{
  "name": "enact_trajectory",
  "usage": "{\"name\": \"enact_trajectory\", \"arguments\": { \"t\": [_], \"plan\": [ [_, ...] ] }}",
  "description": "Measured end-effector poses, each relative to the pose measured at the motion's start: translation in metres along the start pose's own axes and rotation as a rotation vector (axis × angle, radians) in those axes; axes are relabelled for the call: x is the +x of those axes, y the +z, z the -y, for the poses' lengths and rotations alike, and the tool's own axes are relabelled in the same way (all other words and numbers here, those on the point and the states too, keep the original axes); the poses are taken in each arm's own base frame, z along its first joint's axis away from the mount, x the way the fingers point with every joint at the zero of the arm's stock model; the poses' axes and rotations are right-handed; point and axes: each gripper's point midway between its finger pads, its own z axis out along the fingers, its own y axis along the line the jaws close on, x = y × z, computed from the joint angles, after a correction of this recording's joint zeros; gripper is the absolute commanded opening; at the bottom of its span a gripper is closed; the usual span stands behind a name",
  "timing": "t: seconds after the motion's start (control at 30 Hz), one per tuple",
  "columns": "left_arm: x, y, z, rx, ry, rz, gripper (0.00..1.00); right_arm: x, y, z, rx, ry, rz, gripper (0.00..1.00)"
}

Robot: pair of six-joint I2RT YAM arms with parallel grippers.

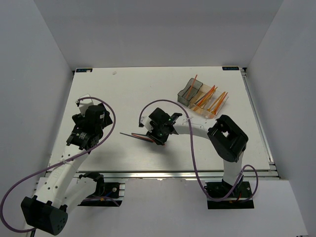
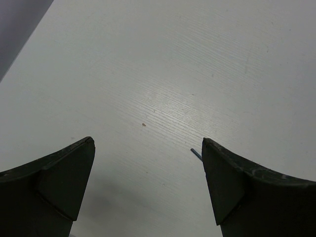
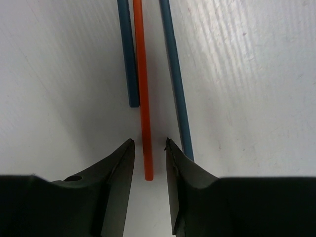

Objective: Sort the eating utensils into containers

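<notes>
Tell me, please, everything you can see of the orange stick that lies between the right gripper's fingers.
The orange stick is thin, straight and evenly coloured, seemingly smooth plastic. It lies flat on the white table, its squared end between the fingertips of the closing right gripper, neither of them visibly touching it. A dark blue stick lies close against one side, ending short of the fingers. On the other side, slightly apart, runs a longer blue stick.

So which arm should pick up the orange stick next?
Right. The right gripper has the orange stick between its jaws, with a blue stick on each side. The left gripper is open over the table, nothing between its jaws.
</notes>
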Motion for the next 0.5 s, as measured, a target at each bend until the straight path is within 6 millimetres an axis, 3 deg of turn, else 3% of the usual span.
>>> {"name": "enact_trajectory", "arguments": {
  "t": [0.07, 0.27, 0.5],
  "plan": [
    [0.0001, 0.0, 0.0002, 0.001, 0.0, -0.001, 0.98, 0.0066, 0.0013, -0.0013, 0.001, 0.001, -0.017, 0.37],
    [0.0003, 0.0, 0.0004, 0.002, 0.0, -0.002, 0.98, 0.0059, 0.0021, 0.0024, 0.042, -0.004, -0.019, 0.2],
    [0.0004, 0.0, 0.0007, 0.004, 0.003, -0.002, 0.98, 0.004, 0.0031, 0.0059, 0.108, -0.017, -0.021, 0.1]
  ]
}}
